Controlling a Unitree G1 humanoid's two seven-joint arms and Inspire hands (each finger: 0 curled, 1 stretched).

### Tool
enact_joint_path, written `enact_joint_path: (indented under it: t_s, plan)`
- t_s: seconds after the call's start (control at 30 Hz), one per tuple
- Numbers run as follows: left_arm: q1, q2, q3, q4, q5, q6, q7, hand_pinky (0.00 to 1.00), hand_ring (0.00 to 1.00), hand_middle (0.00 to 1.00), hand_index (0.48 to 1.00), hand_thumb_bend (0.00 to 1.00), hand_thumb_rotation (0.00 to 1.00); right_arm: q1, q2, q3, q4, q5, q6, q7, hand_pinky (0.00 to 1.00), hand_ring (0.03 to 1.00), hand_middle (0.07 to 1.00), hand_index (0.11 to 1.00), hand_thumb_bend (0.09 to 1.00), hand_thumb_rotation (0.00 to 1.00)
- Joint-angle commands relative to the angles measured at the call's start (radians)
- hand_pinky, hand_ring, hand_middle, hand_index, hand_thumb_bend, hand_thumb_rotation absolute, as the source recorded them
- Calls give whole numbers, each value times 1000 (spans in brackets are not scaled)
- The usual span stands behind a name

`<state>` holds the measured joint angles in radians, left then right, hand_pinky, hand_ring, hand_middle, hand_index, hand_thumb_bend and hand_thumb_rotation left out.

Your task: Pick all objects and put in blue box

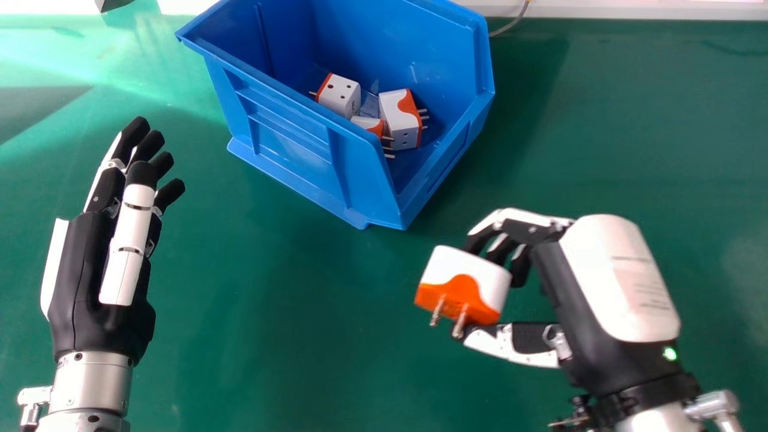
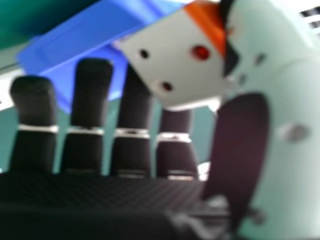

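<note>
Grasping one adapter (image 1: 465, 267), right fingers (image 1: 478, 240); left fingers (image 1: 132, 133) loose; three adapters (image 1: 398, 120) in one box (image 1: 288, 133).

Green tabletop (image 1: 288, 372), smooth, slightly glossy. White strip (image 1: 660, 9) runs along tabletop's far edge. Thin cable (image 1: 514, 24) crosses from strip onto tabletop. Small dark object (image 1: 114, 4), partly cut off, at tabletop's far left. Bright glare (image 1: 66, 54) on tabletop's far left, darker shadow (image 1: 30, 108) beside it. Fainter pale sheen (image 1: 747, 258) on tabletop's right side.
</note>
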<state>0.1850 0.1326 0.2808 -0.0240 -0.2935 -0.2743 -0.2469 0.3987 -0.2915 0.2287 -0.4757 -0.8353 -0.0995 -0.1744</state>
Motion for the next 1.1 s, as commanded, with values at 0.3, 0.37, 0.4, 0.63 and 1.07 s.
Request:
enact_joint_path:
  t_s: [0.3, 0.37, 0.4, 0.63, 1.07]
  plan:
    - [-7, 13, 6, -21, -1, -11, -6, 898, 931, 939, 920, 475, 731, -81, 24, -118, -76, 9, 9, 2, 267, 371, 463, 540, 492, 0]
    - [-7, 12, 5, -21, -2, -11, -7, 895, 929, 938, 921, 472, 735, -117, 24, -133, -64, 6, 10, -2, 269, 375, 468, 543, 491, 0]
    - [-8, 12, 5, -20, 0, -11, -6, 895, 929, 938, 921, 472, 735, -136, 25, -138, -57, 2, 14, -3, 269, 375, 468, 543, 491, 0]
    - [-8, 11, 4, -24, 3, -11, -1, 905, 934, 941, 923, 470, 740, -291, 9, -155, 43, -8, 5, -33, 278, 386, 479, 552, 489, 0]
    - [-2, 10, 3, -32, -3, -7, -5, 917, 940, 948, 931, 464, 747, -588, 25, -104, 261, -11, 26, -33, 290, 402, 497, 560, 487, 0]
